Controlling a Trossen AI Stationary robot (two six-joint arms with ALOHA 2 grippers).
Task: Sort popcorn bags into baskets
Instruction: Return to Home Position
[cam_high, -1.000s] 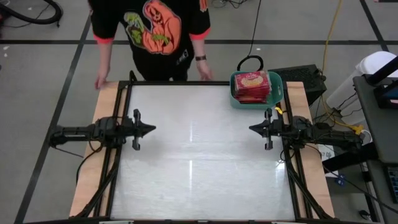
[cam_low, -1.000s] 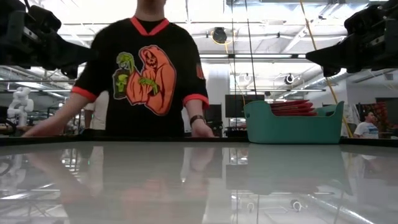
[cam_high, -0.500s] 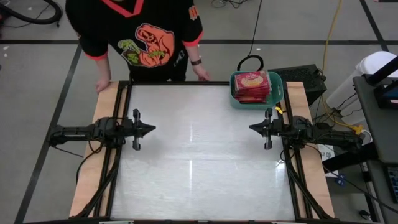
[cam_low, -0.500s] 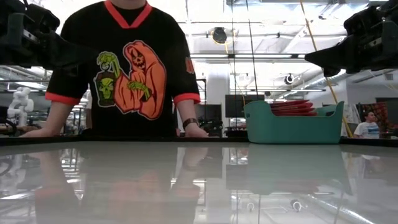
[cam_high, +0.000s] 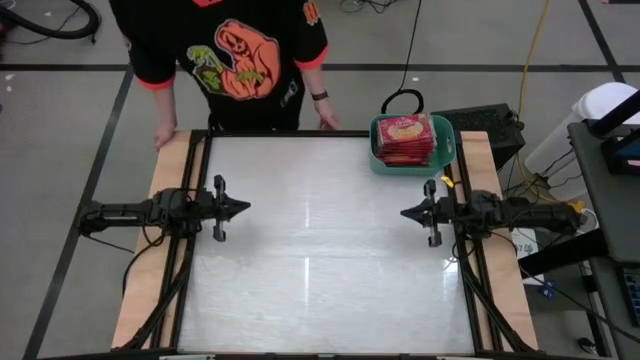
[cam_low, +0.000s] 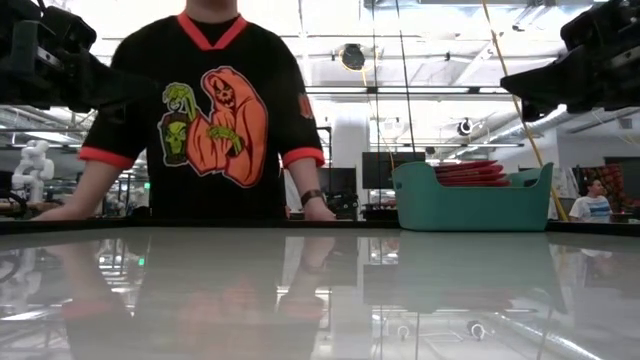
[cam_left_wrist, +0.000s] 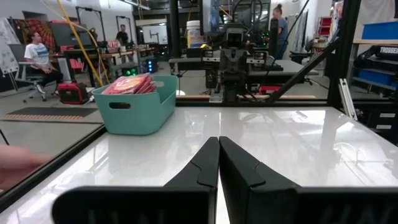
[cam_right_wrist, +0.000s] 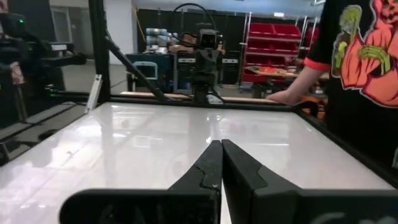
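Popcorn bags (cam_high: 404, 138) lay stacked inside teal basket (cam_high: 451, 140) at table's far right corner, red pile showing above rim in low view. No loose bag seen on table (cam_high: 320, 290) in any view. Sorting judged complete, only parking of arms outstanding.

Left gripper (cam_high: 243, 208): fingers pressed together, empty, over left side.

Right gripper (cam_high: 405, 212): likewise closed, empty, near basket, not touching.

Person (cam_high: 240, 60) stood at far edge, hands on table frame.

Teal tub (cam_high: 445, 150), red popcorn bags (cam_high: 406, 140) with yellow-tan fronts, glossy white desk (cam_high: 320, 240), black shirt (cam_low: 205, 110) with orange ghoul print.
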